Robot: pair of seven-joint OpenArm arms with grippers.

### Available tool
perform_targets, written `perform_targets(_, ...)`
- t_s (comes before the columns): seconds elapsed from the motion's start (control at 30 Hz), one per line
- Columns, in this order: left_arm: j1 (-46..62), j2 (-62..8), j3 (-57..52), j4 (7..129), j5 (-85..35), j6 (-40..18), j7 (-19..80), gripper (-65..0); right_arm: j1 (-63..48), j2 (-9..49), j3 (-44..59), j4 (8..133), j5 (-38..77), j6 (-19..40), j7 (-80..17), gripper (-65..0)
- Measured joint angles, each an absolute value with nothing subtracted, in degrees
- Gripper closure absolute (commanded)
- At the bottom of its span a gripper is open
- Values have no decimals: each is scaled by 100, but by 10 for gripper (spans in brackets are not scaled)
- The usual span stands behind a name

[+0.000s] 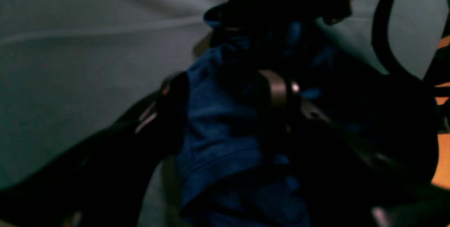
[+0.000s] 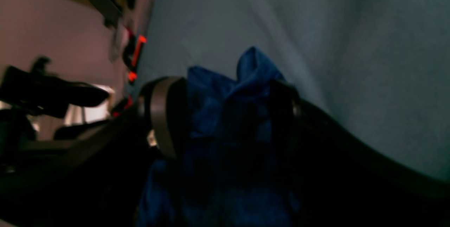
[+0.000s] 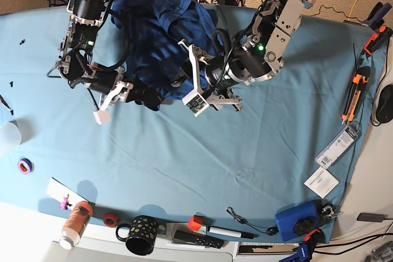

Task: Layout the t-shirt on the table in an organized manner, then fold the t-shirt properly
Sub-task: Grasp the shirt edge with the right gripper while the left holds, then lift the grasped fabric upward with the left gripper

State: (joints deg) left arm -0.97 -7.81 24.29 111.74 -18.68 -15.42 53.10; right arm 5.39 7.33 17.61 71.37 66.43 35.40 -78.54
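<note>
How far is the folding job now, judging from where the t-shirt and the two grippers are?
Nothing looks done: the t-shirt lies bunched near the table's far edge, neither spread nor folded. In hand: both wrist views show blue cloth between the jaws of the left gripper and the right gripper, but both are part open, so neither holds it yet. Left to do: spread it flat on the bare cloth in front, then fold it.
</note>
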Motion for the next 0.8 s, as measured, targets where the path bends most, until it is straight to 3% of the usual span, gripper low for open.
perform_targets(0.2,-97,-829,2429,11174,-1868,-1542,5393,-310,541,808,1758,7164,6298,3544,-7795,-338)
perform_targets(0.23,-97,-858,2429,11174,-1868,-1542,5400,-310,554,827,1752,7161,6239,3546,-7793,-280)
perform_targets(0.33,-95,-908,2427,11174,-1870,-1177,5481,-330,558,937,1708,7164,5979,3647,-7800,-7)
perform_targets(0.53,1,-886,1785,11177,-2047,-1162,5666,-338,554,1046,1708,7164,5981,3640,-7813,0)
perform_targets(0.8,521,-875,-255,11174,-4077,-2154,6307,-337,550,1046,1710,7161,5977,3752,-7819,0)
